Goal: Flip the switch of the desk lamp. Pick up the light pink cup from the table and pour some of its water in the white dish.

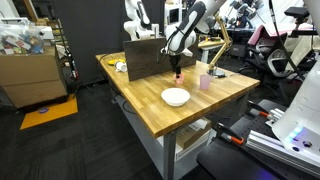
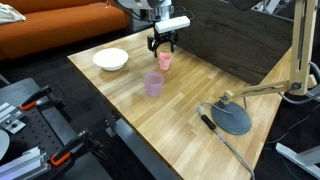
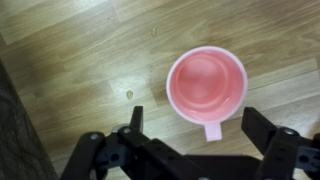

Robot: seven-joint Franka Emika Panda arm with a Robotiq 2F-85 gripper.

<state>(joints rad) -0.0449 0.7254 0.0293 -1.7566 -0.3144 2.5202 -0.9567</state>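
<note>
Table [image 2: 195,85], butcher-block wood, read left to right in an exterior view. Far left: white dish [image 2: 111,59], upright, near the table's back edge, nothing touching it. Next: light pink cup [image 2: 164,61], upright on the wood, apart from the dish. Gripper [image 2: 163,42] hangs directly over the cup, fingers pointing down. Just in front of the cup, nearer the camera: taller pale purple tumbler [image 2: 153,85], upright and untouched. Far right: desk lamp [image 2: 235,120], dark flat base on the table, brass-coloured arm angling up to the right.

Wrist view: cup [image 3: 205,85] seen from above, its small handle pointing toward the gripper [image 3: 195,118]. Jaws are spread wide and grasp nothing; both fingers [image 3: 135,125] stand clear of the cup wall. Cup interior reads uniform pink; water level cannot be told.

Dark upright panel [image 2: 230,35] stands behind the cup.
</note>
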